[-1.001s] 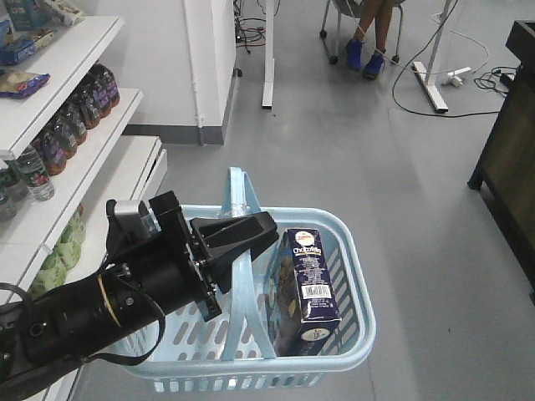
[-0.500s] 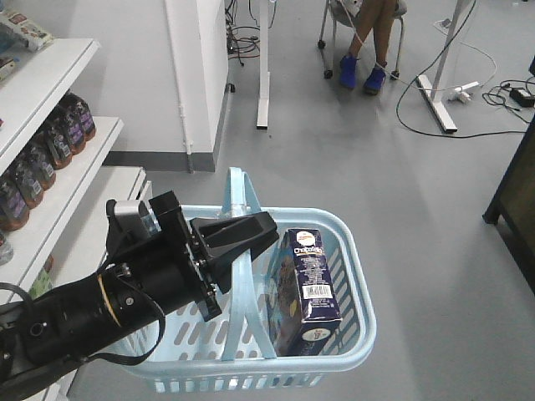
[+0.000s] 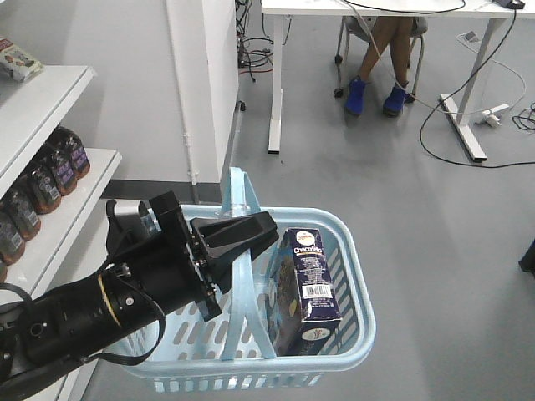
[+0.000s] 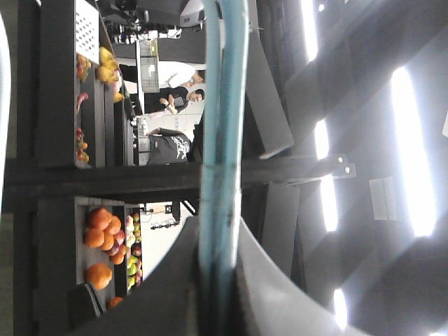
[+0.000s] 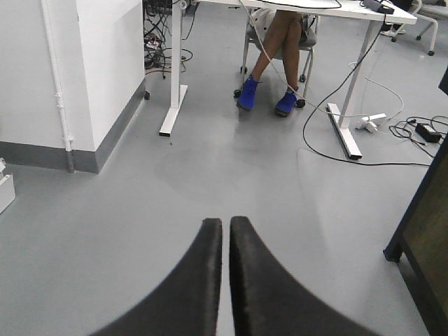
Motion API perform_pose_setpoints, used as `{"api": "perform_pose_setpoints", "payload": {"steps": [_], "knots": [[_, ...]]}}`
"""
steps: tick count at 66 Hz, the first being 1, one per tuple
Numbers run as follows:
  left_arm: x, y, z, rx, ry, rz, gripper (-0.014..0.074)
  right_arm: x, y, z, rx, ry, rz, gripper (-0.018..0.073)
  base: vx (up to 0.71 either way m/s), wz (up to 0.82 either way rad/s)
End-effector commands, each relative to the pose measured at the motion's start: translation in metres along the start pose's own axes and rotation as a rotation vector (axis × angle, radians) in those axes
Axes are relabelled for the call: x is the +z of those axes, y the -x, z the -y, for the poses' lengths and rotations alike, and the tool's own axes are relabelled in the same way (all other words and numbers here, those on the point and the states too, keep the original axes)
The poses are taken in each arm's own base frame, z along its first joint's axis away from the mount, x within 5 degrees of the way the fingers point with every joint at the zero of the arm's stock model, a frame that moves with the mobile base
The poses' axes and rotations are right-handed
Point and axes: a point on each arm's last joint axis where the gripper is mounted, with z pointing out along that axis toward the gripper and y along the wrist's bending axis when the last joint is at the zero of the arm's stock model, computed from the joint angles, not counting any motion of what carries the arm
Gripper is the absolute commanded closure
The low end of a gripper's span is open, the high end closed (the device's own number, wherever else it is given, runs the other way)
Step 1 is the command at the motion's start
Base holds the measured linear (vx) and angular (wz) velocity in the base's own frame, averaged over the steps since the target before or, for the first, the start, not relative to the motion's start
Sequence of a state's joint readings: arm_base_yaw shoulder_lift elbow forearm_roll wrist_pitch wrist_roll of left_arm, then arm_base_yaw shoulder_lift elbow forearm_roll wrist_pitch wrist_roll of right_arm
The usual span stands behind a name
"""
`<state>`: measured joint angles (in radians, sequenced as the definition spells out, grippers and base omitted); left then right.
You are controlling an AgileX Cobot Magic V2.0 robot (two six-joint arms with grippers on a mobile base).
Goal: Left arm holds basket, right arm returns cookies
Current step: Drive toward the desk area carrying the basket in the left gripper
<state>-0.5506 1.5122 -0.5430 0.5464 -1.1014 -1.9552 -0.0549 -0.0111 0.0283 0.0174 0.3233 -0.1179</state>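
Grey floor (image 3: pixel 435 251) lies under the basket (image 3: pixel 276 380). Left gripper (image 3: pixel 242 236) clamps its handle (image 3: pixel 244 313), with the cookies (image 3: pixel 305 284) upright inside at 3 o'clock. Right gripper (image 5: pixel 225 222) is closed and empty.

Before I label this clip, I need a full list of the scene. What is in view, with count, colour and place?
basket: one, light blue, hanging by its handle from the left gripper
cookies: one box, dark navy, upright in the basket's right half
bottles: a row, dark with purple labels, on the shelves
shelves: white, far left
desk: one, white, at the back
seated person: one, blue shoes, at the desk
cables: several, black and white, on the floor at right
fruit: orange and yellow piles, on dark racks in the left wrist view
left gripper: black, shut on the basket's handle
right gripper: black, shut, holding nothing
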Motion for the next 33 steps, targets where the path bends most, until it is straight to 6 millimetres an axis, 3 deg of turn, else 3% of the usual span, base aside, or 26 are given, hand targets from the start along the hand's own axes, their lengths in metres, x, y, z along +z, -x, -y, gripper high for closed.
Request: {"api": "perform_pose_setpoints", "payload": {"steps": [1,33], "knots": [[-0.0014,-0.0084,0.0402,0.020,-0.317,-0.078,0.0599,0.0007,0.0017,0.0008,-0.015,-0.015,0.066,0.0556,0.46,0.06],[-0.0014,-0.0084,0.0402,0.020,-0.317,-0.078,0.0599,0.0007,0.0017,0.0008,-0.015,-0.015,0.066,0.0556,0.41,0.07]]}}
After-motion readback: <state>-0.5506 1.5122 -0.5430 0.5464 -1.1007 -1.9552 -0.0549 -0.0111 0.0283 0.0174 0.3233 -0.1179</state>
